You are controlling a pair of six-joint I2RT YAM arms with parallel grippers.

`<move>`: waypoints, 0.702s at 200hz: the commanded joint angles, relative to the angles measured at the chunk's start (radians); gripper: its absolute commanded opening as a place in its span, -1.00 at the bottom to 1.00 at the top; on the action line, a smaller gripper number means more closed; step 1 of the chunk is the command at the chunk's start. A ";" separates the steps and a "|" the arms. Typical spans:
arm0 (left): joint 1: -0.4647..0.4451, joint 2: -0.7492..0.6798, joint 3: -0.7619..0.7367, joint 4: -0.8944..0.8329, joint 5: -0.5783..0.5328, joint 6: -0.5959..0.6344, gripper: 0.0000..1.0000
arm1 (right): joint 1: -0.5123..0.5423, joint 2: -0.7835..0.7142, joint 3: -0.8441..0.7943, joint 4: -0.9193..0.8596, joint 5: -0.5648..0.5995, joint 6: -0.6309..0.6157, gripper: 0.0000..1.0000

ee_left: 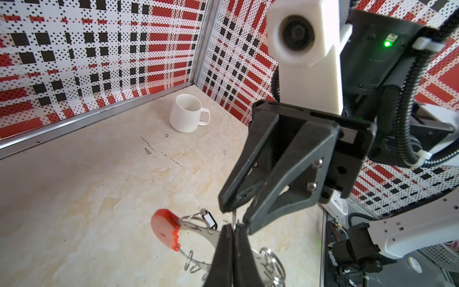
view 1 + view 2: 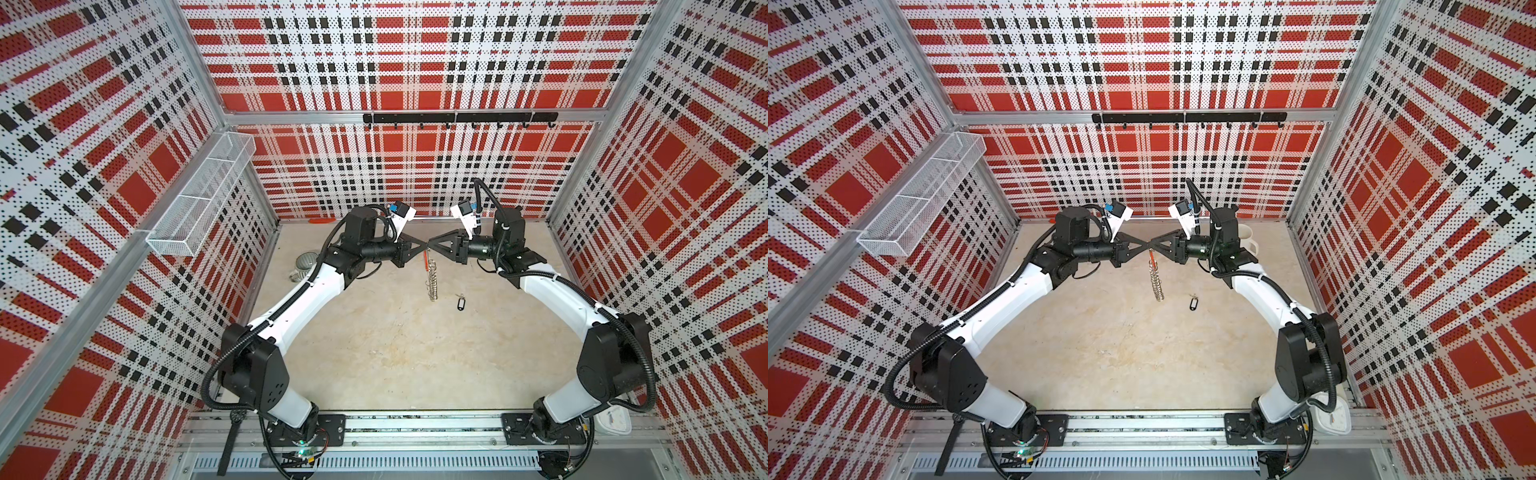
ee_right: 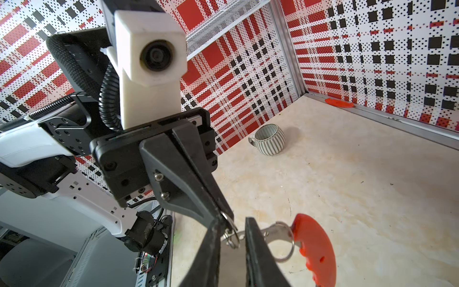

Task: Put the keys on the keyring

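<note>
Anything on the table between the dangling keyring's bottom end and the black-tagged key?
No. In both top views the tabletop between the keyring and the black-tagged key is bare.

arms raised, tips meeting, left gripper pinched closed, right gripper slightly parted

In a top view the keyring hangs edge-on, so we cannot trace its hoop or count its loops. The silver part of the keys is too small for us to make out in the top views. The left arm hides part of the striped mug; the right arm covers part of the white mug. In the right wrist view the bottom edge cuts off the red segment, and we cannot tell whether the right gripper touches the loop between its fingers.
</note>
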 commanded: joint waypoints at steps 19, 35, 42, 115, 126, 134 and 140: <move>-0.014 -0.004 0.044 0.037 0.042 0.002 -1.00 | -0.002 -0.007 -0.020 0.003 -0.001 -0.024 -0.29; -0.012 -0.008 0.042 0.043 0.048 -0.002 -1.00 | -0.004 -0.011 -0.021 0.004 -0.002 -0.023 -0.32; -0.011 -0.009 0.042 0.045 0.047 -0.004 -1.00 | -0.004 -0.010 -0.022 0.006 -0.004 -0.023 -0.38; -0.002 -0.019 0.041 0.050 0.053 -0.008 -1.00 | -0.016 -0.025 -0.043 0.013 -0.007 -0.019 -0.52; -0.002 -0.021 0.038 0.050 0.053 -0.009 -1.00 | -0.026 -0.031 -0.051 0.025 -0.009 -0.008 -0.47; 0.000 -0.023 0.037 0.050 0.053 -0.009 -1.00 | -0.033 -0.037 -0.057 0.037 -0.013 0.002 -0.45; 0.000 -0.022 0.036 0.050 0.052 -0.010 -1.00 | -0.036 -0.039 -0.060 0.044 -0.017 0.006 -0.44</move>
